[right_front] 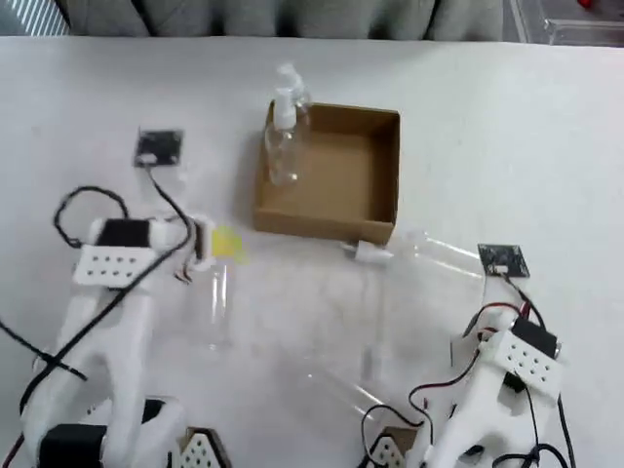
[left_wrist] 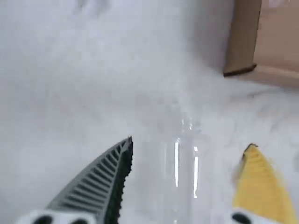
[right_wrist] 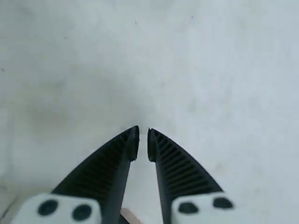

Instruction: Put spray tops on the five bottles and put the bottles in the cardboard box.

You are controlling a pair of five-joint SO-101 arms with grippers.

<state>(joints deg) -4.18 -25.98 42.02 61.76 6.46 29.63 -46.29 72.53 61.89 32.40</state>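
High view is giving me the cardboard box (right_front: 375,210) in the middle of the white table (right_front: 507,127), so I am placing everything against that box. A capped bottle (right_front: 285,146), spray top on, is standing at the box's far left corner. It is seemingly just inside the wall, though I am not able to tell for sure from this angle. A second bottle (right_front: 439,255) with a white spray top (right_front: 369,253) is lying on its side just in front of the box's near right corner. The left gripper (right_front: 216,244) is hanging just off the box's near left corner. In the left wrist view its grey and yellow fingers are standing wide apart, with a clear bottle (left_wrist: 184,163) lying between them, unpinched. The right arm (right_front: 517,356) is sitting well in front and to the right of the box. The right gripper (right_wrist: 143,131) is pointing down at bare table, its black fingers leaving a thin slit and gripping nothing.
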